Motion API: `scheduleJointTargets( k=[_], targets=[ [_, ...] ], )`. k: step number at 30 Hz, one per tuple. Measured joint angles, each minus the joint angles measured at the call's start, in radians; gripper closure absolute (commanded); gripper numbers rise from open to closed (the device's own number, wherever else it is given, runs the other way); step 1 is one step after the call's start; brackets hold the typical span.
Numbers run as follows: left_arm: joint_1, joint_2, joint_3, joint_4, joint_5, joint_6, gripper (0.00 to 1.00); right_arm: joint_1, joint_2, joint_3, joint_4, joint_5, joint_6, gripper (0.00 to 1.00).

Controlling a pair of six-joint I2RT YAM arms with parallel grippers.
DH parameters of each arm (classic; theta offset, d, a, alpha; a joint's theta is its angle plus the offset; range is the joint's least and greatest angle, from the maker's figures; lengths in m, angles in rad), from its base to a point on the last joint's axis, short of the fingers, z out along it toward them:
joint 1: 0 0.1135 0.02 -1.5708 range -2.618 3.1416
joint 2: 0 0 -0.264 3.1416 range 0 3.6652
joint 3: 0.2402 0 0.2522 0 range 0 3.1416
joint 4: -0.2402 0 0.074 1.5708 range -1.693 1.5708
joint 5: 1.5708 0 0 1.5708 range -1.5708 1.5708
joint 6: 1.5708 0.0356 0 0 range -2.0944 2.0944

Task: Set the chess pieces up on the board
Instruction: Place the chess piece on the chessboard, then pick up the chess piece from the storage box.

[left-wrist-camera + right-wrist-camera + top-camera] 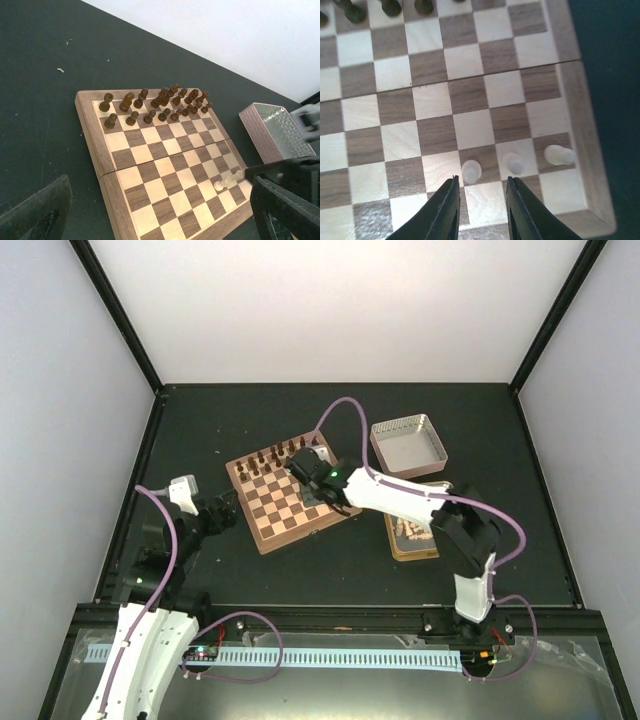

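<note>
Setting chess pieces (471, 171) on the board (577, 100), lower right of the frame: the right end effector (480, 212) is being held slightly open, empty, just below them; a straight lift is being advised, to spare them.

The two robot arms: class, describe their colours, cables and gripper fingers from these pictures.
Both the left arm and right arm have white shells with black joints. Lilac cables loop along them. The right gripper has smooth black fingers.
</note>
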Motion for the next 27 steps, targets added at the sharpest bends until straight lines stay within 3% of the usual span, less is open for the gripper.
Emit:
scheduleJointTargets(
  k=[7, 14, 21, 27],
  targets=[
    [0.0, 0.0, 0.0, 0.001, 0.013, 0.0, 0.01, -0.073, -0.264, -0.194, 0.068, 0.003, 0.076, 0.7],
    [0.0, 0.001, 0.0, 0.006, 0.033, -0.001, 0.01, -0.25, -0.517, -0.494, 0.098, 0.021, 0.151, 0.68],
    [0.0, 0.021, 0.0, 0.027, 0.057, -0.002, 0.01, -0.424, -0.584, -0.712, 0.111, -0.012, 0.173, 0.67],
    [0.0, 0.032, 0.0, 0.035, 0.07, -0.002, 0.01, -0.538, -0.579, -0.784, 0.145, -0.054, 0.165, 0.66]
  ],
)
